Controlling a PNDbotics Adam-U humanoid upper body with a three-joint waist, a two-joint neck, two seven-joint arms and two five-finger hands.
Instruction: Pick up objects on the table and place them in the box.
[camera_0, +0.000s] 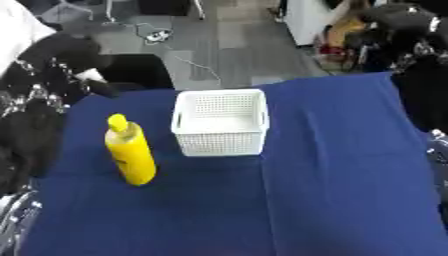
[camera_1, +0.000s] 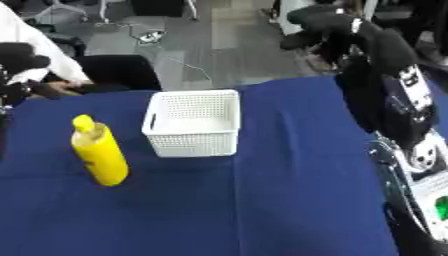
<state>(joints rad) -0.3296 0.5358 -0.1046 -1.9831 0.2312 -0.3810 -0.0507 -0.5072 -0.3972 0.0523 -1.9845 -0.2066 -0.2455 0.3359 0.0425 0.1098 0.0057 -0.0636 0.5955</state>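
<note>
So the table is covered in a blue cloth (camera_0: 332, 165), with just 2 things sitting on it. There's a yellow bottle (camera_0: 130, 155) standing upright toward the left side, yellow cap on top, leaning a tiny bit in the picture but resting on its base. Just to its right, a little further back, is the white basket (camera_0: 220, 121), a plastic mesh one with handle slots in its sides. Nothing is inside it as far as I can see. Bottle and basket are near each other but not touching, with a strip of blue cloth between them.

The left hand (camera_0: 66, 52) is up at the far left edge of the table, behind the bottle and well apart from it. It's a black blob from this angle, so I can't tell if the fingers are apart or curled. It isn't touching the bottle or the basket.

The right hand (camera_1: 322, 22) shows in the right eye view, raised high past the far right corner of the table, well away from both things. Same deal there, I can't make out what the fingers are doing. The right arm (camera_1: 394, 90) runs down the right side of that view.
</note>
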